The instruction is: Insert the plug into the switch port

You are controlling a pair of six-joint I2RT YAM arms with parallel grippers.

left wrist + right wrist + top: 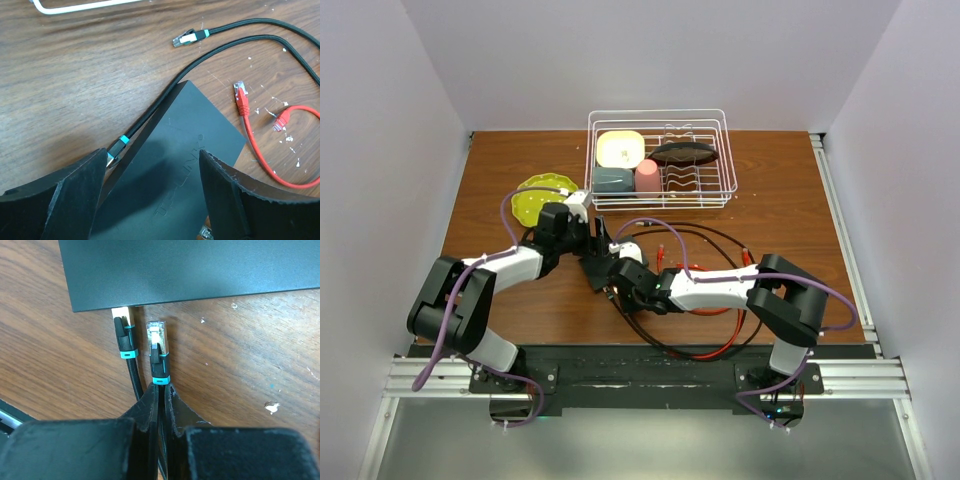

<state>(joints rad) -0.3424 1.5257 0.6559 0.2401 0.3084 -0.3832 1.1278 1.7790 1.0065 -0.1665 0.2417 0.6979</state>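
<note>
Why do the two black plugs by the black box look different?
The seated plug has its tip pushed inside the switch; the free plug stops short, its clear tip showing whole. Nothing holds the seated plug; the right gripper pinches the free plug from behind. Both are black with a teal band.

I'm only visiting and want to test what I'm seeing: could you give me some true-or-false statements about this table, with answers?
1. The right gripper is shut just behind a plug, holding it. True.
2. That held plug is already seated in the switch. False: its tip stops short of the switch's edge.
3. Another black plug is already in the switch. True.
4. The left gripper is clamped shut. False: its fingers stand apart over the switch.
5. The green plate sits inside the dish rack. False: it lies on the table beside it.
</note>
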